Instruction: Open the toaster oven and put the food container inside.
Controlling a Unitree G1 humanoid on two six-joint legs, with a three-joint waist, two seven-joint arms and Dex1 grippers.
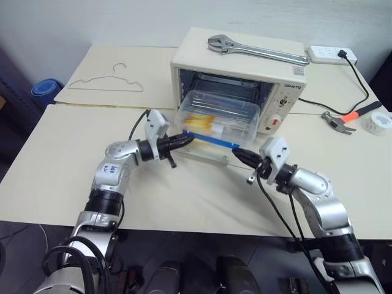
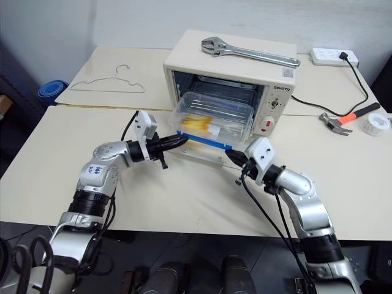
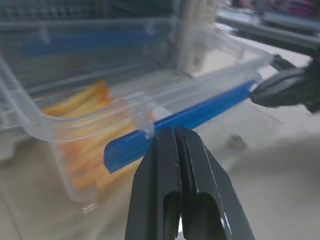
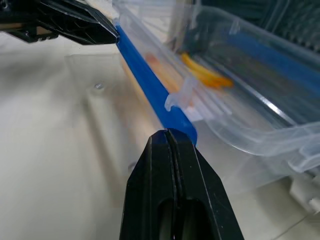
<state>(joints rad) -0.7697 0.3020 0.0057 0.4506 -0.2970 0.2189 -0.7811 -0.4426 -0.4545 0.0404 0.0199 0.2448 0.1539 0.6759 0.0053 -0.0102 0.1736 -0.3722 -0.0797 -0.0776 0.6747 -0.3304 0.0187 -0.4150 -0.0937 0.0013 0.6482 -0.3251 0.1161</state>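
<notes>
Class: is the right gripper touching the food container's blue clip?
Touching. In the right wrist view, the right gripper's shut tips meet the blue clip of the food container.

oven door (image 1: 205, 156) glass barely visible under food container (image 1: 219, 115); whether grippers actually pinch blue clip (image 3: 175, 122) unclear; brand lettering (image 1: 293, 86) too small to read; tape roll (image 1: 380, 122) cut by frame edge

Soft even light, faint shadows, blurred wrist-view backgrounds.
</notes>
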